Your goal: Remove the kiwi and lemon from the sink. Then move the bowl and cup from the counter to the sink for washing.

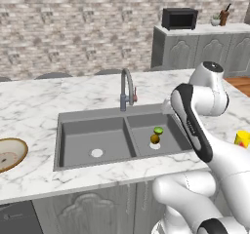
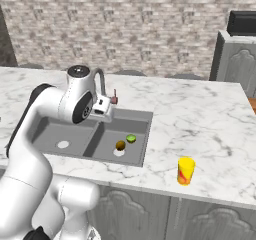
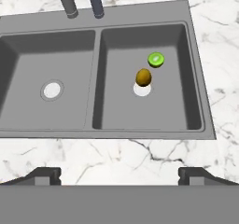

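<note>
Veined marble counter [image 1: 34, 106] around sink [image 1: 93, 130]

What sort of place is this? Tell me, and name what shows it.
A kitchen, rendered rather than real. A double-basin sink with a curved faucet is set in a marble counter, and a microwave stands on a far cabinet before a brick wall.

The white marble counter [image 1: 39, 106] has grey veins and carries a dark grey sink [image 1: 93, 126] with two basins. A tan bowl [image 1: 9, 153] lies on the counter far to the left of the sink. A yellow cup [image 2: 186, 171] stands upright on the counter to the right, near the front edge.
</note>
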Tool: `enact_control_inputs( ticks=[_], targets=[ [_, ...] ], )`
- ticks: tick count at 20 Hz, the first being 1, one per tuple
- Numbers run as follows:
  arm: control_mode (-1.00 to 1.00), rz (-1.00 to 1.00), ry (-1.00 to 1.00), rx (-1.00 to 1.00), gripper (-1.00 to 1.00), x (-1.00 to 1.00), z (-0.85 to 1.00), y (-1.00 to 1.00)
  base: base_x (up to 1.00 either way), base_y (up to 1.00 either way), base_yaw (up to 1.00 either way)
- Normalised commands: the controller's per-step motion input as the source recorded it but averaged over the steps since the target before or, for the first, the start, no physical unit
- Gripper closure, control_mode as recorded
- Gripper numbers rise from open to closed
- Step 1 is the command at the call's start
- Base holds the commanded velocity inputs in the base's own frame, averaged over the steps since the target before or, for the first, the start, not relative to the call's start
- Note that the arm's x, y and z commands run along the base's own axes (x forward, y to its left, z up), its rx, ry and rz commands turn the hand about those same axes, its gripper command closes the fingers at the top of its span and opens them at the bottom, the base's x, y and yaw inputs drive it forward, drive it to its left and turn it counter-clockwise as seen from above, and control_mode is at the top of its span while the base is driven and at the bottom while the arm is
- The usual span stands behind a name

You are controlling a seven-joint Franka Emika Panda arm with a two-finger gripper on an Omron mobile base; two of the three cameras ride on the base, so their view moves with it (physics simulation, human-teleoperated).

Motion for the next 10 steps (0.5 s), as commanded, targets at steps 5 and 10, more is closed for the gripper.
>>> enact_control_inputs(
  ticks=[5, 10],
  targets=[
    [-1.00, 0.00, 0.00, 0.00, -1.00, -0.01, -0.14, -0.06, 0.00, 0.00, 0.00],
    [-1.00, 0.00, 0.00, 0.00, -1.00, 0.00, -0.14, -0.07, 0.00, 0.00, 0.00]
  ],
)
